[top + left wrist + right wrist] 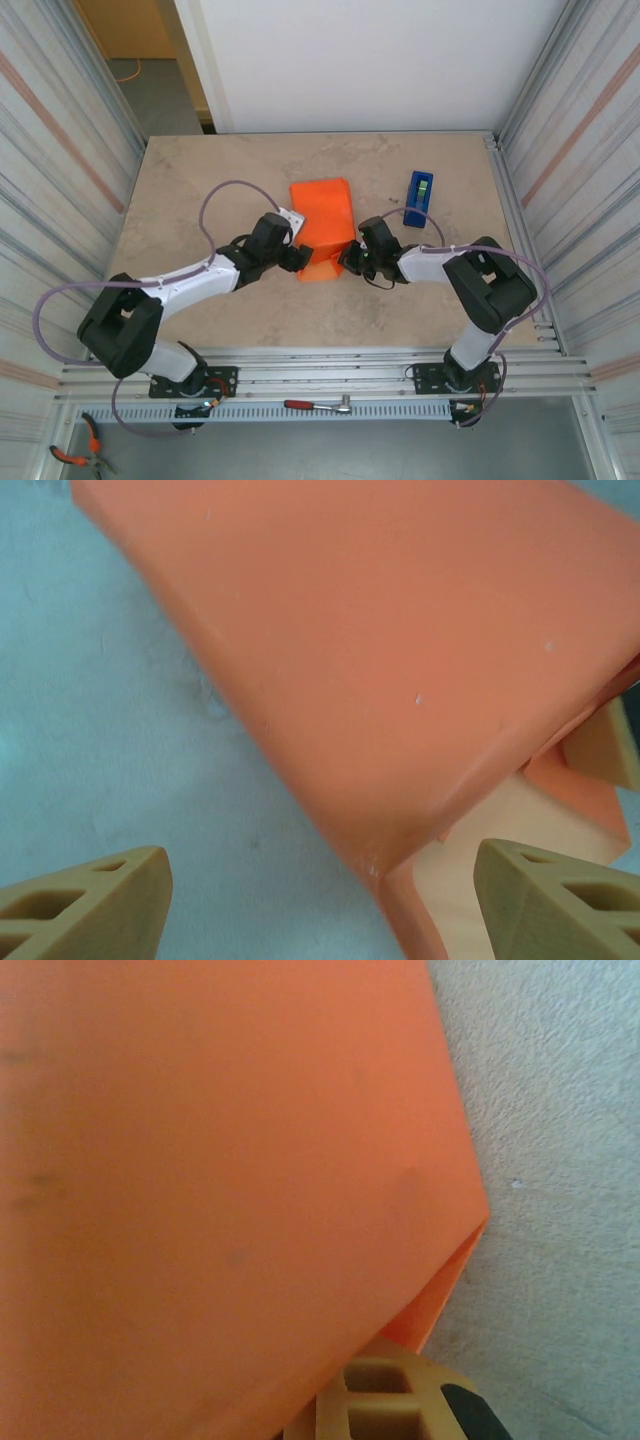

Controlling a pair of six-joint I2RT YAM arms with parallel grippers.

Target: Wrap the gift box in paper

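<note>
Orange paper [325, 215] sits between left gripper [298, 258] and right gripper [347, 260].

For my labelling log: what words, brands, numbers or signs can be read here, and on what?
None legible.
The plain bright orange paper sheet carries no print.
The upright blue plastic tape dispenser has a green patch, too small to read.
</note>
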